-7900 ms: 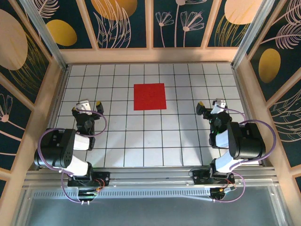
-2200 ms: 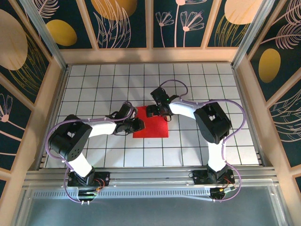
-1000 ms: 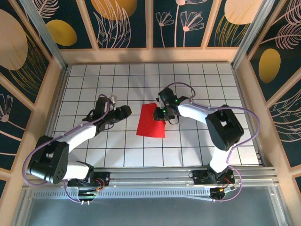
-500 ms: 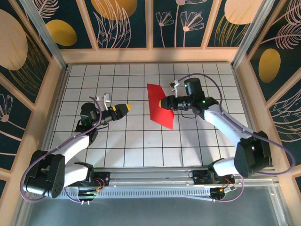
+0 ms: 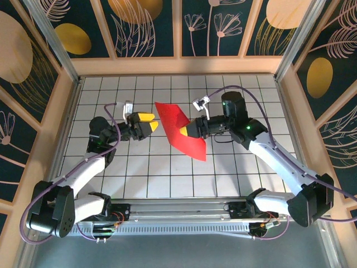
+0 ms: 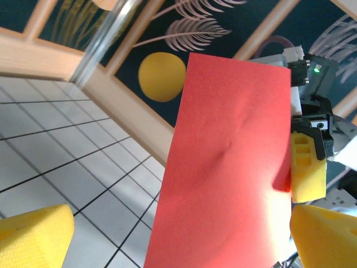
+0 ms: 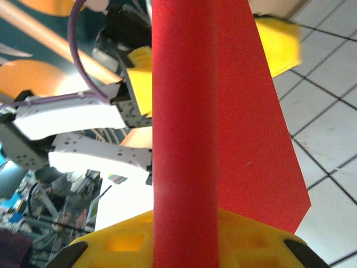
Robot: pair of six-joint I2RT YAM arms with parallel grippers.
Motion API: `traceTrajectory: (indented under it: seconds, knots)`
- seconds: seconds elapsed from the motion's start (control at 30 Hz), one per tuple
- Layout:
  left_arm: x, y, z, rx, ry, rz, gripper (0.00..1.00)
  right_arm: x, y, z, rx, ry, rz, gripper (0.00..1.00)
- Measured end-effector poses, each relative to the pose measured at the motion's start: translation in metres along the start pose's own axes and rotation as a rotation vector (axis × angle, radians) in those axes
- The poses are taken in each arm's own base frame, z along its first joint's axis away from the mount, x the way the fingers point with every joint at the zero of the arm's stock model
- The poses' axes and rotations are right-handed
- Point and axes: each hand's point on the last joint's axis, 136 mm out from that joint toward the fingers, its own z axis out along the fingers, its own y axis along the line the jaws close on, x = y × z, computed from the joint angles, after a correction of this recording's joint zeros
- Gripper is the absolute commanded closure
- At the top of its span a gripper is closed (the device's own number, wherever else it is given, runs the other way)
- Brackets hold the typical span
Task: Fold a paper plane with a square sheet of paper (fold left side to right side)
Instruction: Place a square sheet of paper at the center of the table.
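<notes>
Top external view: the left gripper (image 5: 149, 123) is hovering, fingers spread wide, just left of the square sheet of paper (image 5: 181, 134) — lifted off the table (image 5: 111, 178), long axis running far-left to near-right — while the right gripper (image 5: 187, 132) is pinching its right side.

From above, the red sheet of paper (image 5: 179, 131) stands off the desk (image 5: 167, 178) and covers one finger of the right hand (image 5: 187, 130); whether it's one layer or doubled, I can't tell. In the left wrist view the sheet runs off the bottom edge, and the left hand (image 6: 181, 231) has its fingers (image 6: 33, 231) cropped at both lower corners. In the right wrist view the paper is a close blur, cut off top and bottom, masking the left hand's middle.
</notes>
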Motion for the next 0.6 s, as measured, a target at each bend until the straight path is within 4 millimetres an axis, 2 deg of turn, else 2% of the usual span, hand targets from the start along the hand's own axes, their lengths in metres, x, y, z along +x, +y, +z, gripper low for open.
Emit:
traceTrajectory:
  seconds: [0.13, 0.23, 0.37, 0.47, 0.53, 0.6]
  knots:
    - [0.002, -0.022, 0.012, 0.078, 0.044, 0.046, 0.05, -0.002, 0.01, 0.003, -0.03, 0.004, -0.03, 0.76]
    - [0.005, -0.034, 0.019, 0.123, 0.075, 0.072, 0.27, -0.008, 0.009, 0.002, -0.007, -0.014, -0.048, 0.76]
    - [0.009, -0.04, 0.021, 0.145, 0.1, 0.082, 0.72, -0.018, -0.002, -0.004, 0.054, -0.056, -0.066, 0.76]
    - [0.012, -0.036, 0.022, 0.133, 0.112, 0.074, 0.92, -0.028, -0.016, -0.014, 0.115, -0.099, -0.059, 0.76]
    - [0.013, -0.033, 0.022, 0.123, 0.117, 0.066, 1.0, -0.033, -0.023, -0.021, 0.15, -0.127, -0.059, 0.74]
    - [0.014, -0.029, 0.024, 0.11, 0.119, 0.057, 1.0, -0.037, -0.027, -0.026, 0.179, -0.147, -0.062, 0.67]
